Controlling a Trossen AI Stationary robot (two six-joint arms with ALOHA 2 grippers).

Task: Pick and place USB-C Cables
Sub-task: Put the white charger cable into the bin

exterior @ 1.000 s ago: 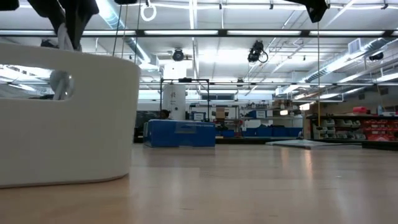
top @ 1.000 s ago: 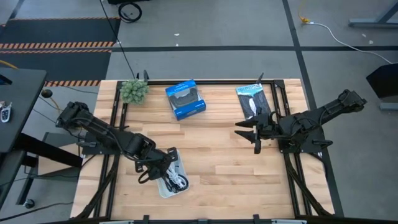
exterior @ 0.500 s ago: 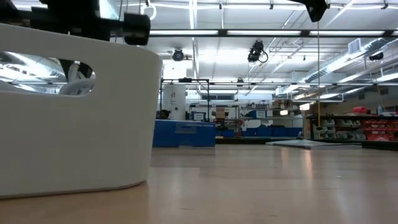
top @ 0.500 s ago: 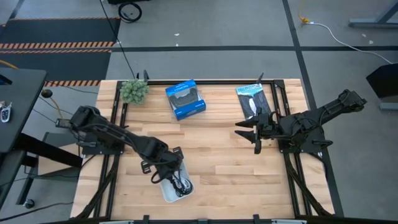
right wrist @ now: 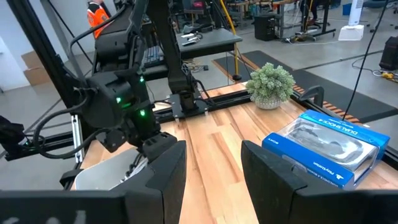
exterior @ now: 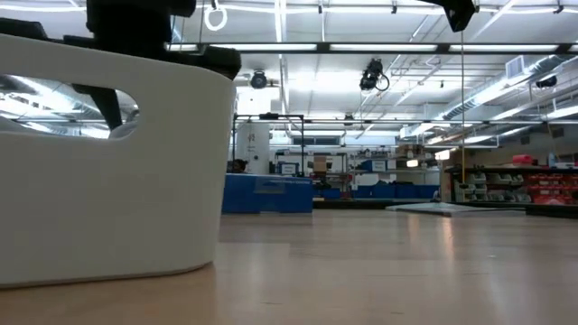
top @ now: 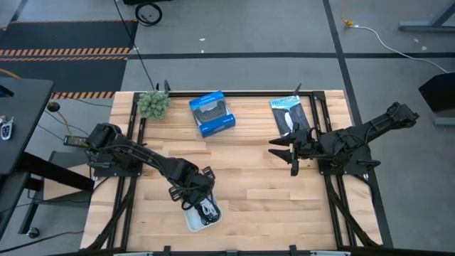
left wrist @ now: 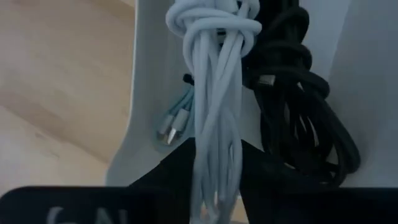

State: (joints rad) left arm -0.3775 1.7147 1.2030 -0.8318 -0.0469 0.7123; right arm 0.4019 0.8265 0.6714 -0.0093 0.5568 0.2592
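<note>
Now the left gripper [top: 200, 201] is reaching into the white bin [top: 190, 220] near the worktop's front edge, fingers opening around the white cable [left wrist: 214, 99]. Beside it, a black cable [left wrist: 298, 118] is lying in the bin. The right gripper [top: 283, 151] is waiting open near the right edge.

Left arm stretches from the left edge toward bottom centre of the high view, left gripper [top: 197, 197] pointing down, fingers [left wrist: 180, 168] opening around a white bundle between them. Right arm folded at the right side, right gripper [top: 290, 153] hovering centre-right, fingers [right wrist: 161, 168] spread apart, nothing between.
</note>
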